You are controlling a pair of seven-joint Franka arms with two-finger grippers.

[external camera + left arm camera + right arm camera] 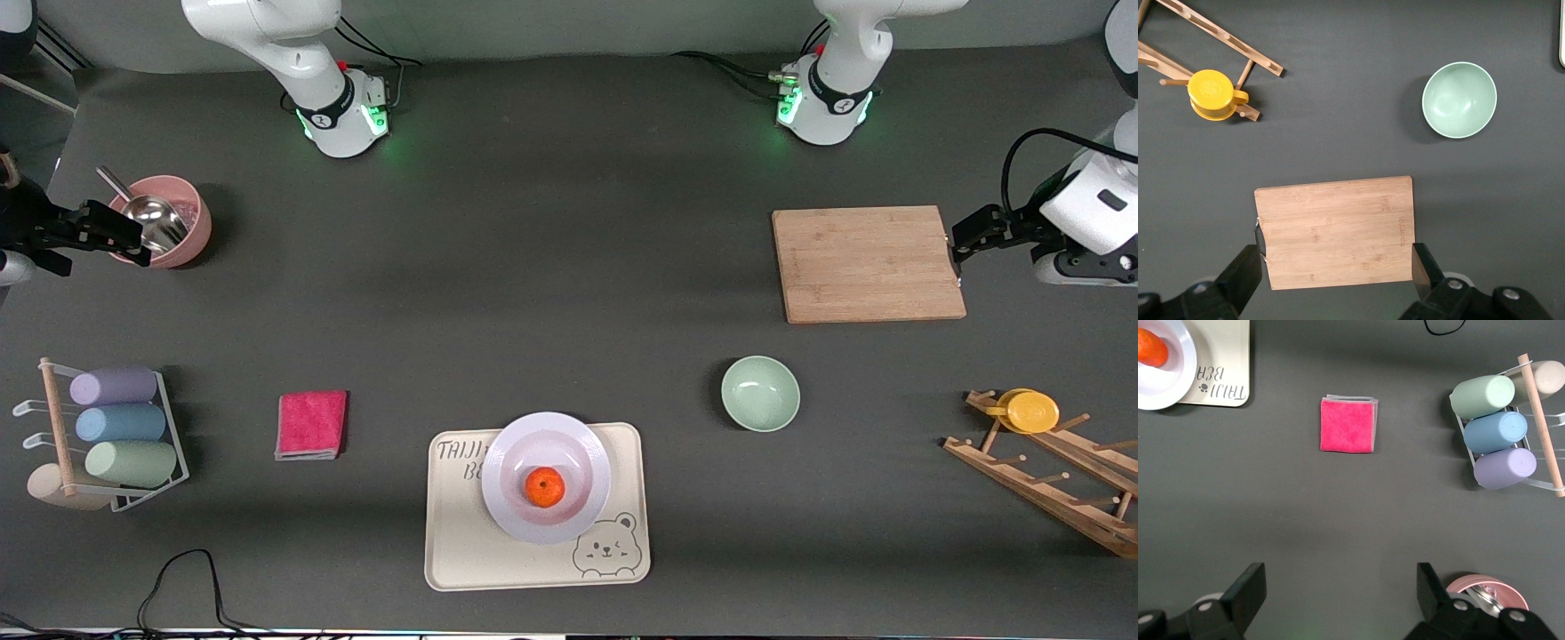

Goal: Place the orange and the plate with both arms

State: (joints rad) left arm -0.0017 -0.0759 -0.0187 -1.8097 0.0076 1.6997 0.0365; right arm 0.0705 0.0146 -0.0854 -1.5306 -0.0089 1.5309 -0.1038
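the orange (544,487) sits in the plate (511,516) on the tray (462,560), lower centre of frame, so the job looks done. left gripper (965,240) at right edge and right gripper (107,233) at left edge wait, jaws spread, empty.

Cream bear tray (462,551) nearest the front camera, with mint bowl (760,393), wooden cutting board (867,263), pink cloth (311,425) and pink bowl (187,233) around.
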